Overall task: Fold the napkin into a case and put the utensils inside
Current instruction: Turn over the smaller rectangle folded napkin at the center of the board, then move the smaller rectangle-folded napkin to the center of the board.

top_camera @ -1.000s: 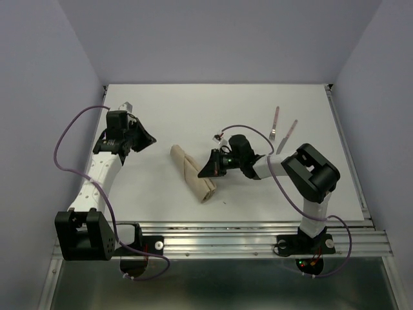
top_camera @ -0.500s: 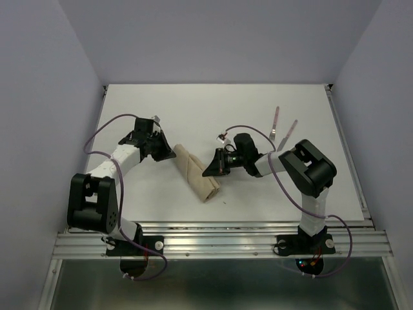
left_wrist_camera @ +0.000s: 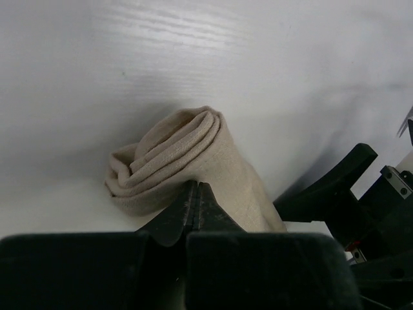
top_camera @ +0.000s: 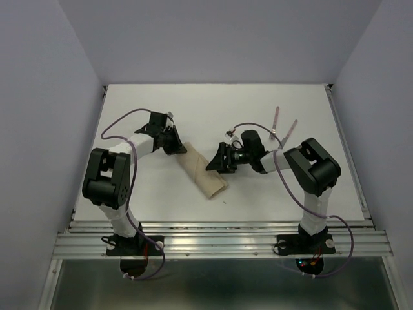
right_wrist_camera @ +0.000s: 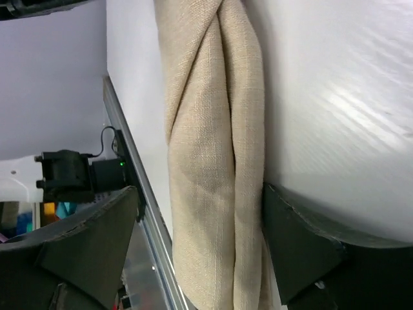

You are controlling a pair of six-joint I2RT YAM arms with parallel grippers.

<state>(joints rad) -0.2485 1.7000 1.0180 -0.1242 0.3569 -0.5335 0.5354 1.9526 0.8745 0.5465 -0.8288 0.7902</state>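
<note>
The white bench (top_camera: 161, 103) holds everything. My two arms bend in low over it, one from each side.

The folded tan napkin (top_camera: 204, 173) lies near the middle of the bench. It is a long, thin roll of layers, slanting from far left to near right.

My left pincer (top_camera: 177, 147) is at the far end of the roll. Its two fingers are pressed tight together, and the tips touch the cloth (left_wrist_camera: 187, 152). I see no cloth between them.

My right pincer (top_camera: 216, 165) is at the right side of the roll. Its fingers are spread wide, and the cloth (right_wrist_camera: 213, 129) runs between them.

The fork (top_camera: 274, 124) and the knife (top_camera: 289, 134) lie side by side on the far right of the bench, apart from the napkin. Their pink handles point away from me.
</note>
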